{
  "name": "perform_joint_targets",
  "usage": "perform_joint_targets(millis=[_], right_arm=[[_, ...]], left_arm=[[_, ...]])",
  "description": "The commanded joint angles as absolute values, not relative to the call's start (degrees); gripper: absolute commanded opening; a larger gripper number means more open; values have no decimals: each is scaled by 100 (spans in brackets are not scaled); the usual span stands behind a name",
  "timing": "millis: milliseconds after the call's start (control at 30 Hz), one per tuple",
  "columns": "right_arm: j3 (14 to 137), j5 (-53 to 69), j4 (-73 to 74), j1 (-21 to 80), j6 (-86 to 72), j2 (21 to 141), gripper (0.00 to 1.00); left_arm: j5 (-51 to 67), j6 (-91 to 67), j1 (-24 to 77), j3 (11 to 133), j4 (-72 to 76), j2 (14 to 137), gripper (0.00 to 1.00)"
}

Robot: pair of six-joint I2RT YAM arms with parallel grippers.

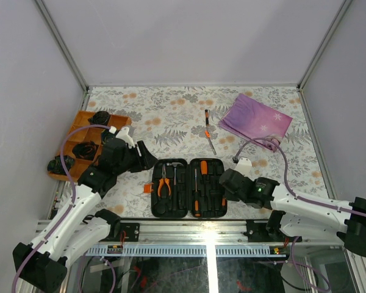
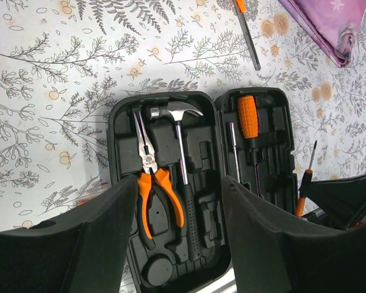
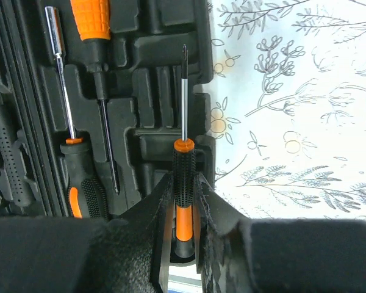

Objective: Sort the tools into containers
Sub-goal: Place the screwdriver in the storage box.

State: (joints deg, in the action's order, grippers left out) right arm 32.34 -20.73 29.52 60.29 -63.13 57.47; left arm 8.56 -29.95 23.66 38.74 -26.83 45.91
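- At the lower middle of the overhead view, the tool case point(image 1: 215, 209) is laid open and flat between the two arms, so that both halves can be reached from above. The left claw point(image 1: 143, 157) is held at its upper left corner and the right claw point(image 1: 227, 183) at its right edge. One loose utility knife is seen unsorted on the table point(image 1: 171, 110) above the case, near a purple cloth point(image 1: 255, 117). An orange tray point(image 1: 80, 122) is set at the far left.
- In the lower half of the left wrist view, the left claw's fingers are spread wide with nothing between them. The pliers point(image 2: 147, 162) and hammer point(image 2: 180, 146) are seen already seated in the case's left half, framed between the fingers. The claw is judged to be kept clear of the other arm's work.
- At the bottom centre of the right wrist view, the right claw is closed tight on the handle of a slim screwdriver point(image 3: 183, 165). The shaft is pointed up the frame, in line with a narrow moulded slot along the case's right edge, presumably so that it can be pressed straight in. Whether it is fully seated cannot be told.
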Motion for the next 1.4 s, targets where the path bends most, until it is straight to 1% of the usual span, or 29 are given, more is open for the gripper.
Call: perform_joint_targets(millis=[0,267,567,700,833,1067,1367], right_arm=[[3287,-2648,3133,6073,-6504,5514,0],[3265,-1691,2023,6073,-5935,5877,0],[2951,-1024,1304,6078,-5965,6326,2],[2958,-888,1330,6073,-5985,6523,3],[3077,-925,1669,6082,-6051,6678,5],[3400,-1202,2396,6108,-6121,6729,17],[3631,-1241,2689,6109,-6118,6627,25]], left_arm=[[816,-2962,2404,3935,-2541,4604,56],[883,-2914,2438,3925,-2516,4612,56],[857,-2918,2476,3856,-2391,4556,57],[860,-2909,2511,3851,-2374,4566,57],[841,-2916,2561,3841,-2372,4568,57],[777,-2927,2628,3854,-2404,4571,57],[751,-2927,2653,3867,-2417,4584,57]])
